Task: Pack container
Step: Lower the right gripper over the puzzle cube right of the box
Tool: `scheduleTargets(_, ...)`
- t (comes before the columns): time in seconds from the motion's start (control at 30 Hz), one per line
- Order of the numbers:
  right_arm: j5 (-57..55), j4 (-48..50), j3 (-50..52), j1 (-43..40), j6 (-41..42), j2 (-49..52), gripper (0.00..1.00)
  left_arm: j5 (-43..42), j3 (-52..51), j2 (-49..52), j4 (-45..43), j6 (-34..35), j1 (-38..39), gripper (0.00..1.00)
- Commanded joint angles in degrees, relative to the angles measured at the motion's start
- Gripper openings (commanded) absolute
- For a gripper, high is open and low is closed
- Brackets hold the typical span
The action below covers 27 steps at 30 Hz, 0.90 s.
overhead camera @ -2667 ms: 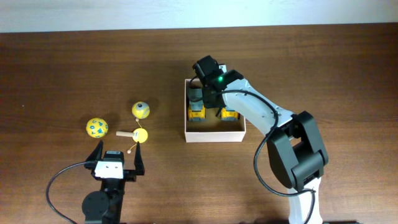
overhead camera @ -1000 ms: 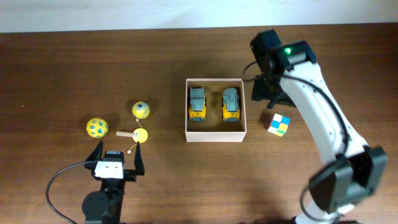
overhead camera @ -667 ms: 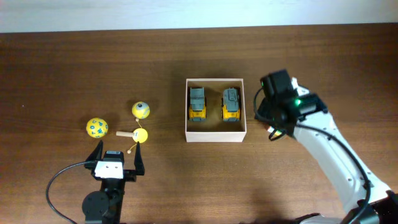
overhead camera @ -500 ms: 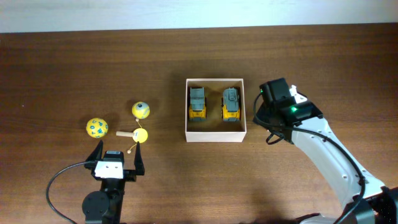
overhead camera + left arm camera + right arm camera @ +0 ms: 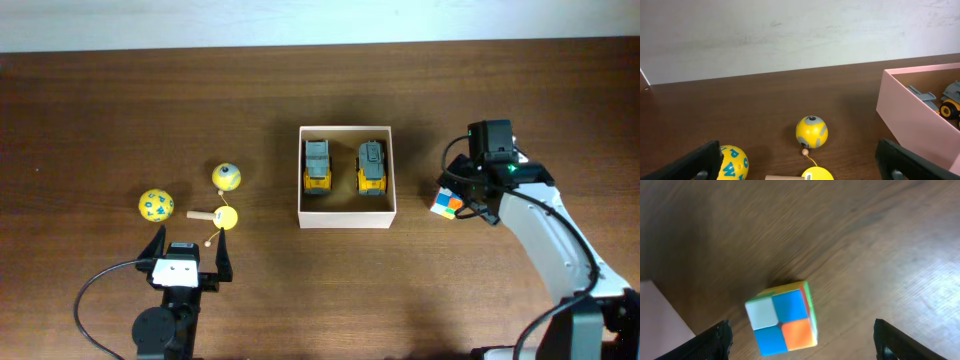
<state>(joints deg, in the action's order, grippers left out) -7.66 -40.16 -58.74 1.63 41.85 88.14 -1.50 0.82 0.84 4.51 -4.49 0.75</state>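
Note:
The container [image 5: 346,221], a white box with a tan inside, stands mid-table with two yellow-and-grey toy trucks [image 5: 316,166] [image 5: 372,167] side by side in it. Its pale wall [image 5: 910,117] shows at the right of the left wrist view. To its right a colour cube [image 5: 447,204] lies on the table. My right gripper [image 5: 462,193] hovers over that cube [image 5: 782,318], open [image 5: 801,341], with both fingers well clear of its sides. At the front left my left gripper [image 5: 190,250] rests open [image 5: 800,162] and holds nothing.
Just ahead of the left gripper lie a yellow ball with blue letters [image 5: 155,205], a yellow-and-grey ball [image 5: 227,177], and a yellow disc [image 5: 228,216] with a short wooden stick [image 5: 203,214]. A pale wall runs along the table's far edge.
My right arm has left the container, swung out to the right and come to the cube from its right side. The trucks stay in the box. The left arm has not moved.

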Motion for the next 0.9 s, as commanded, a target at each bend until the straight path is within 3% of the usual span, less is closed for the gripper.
scheduleTargets(0.0, 3.4, 0.7, 0.6, -0.1, -4.4, 2.0, 0.84, 0.2, -0.3, -0.5, 0.1, -0.3, 0.2, 0.99)
scheduleTargets(0.4, 8.4, 4.7, 0.6, -0.2, -11.6, 8.5, 0.81, 0.2, -0.3, -0.5, 0.1, -0.3, 0.2, 0.99)
scheduleTargets(0.87, 8.5, 6.6, 0.6, -0.2, -11.6, 11.9, 0.80, 0.2, -0.3, -0.5, 0.1, -0.3, 0.2, 0.99)
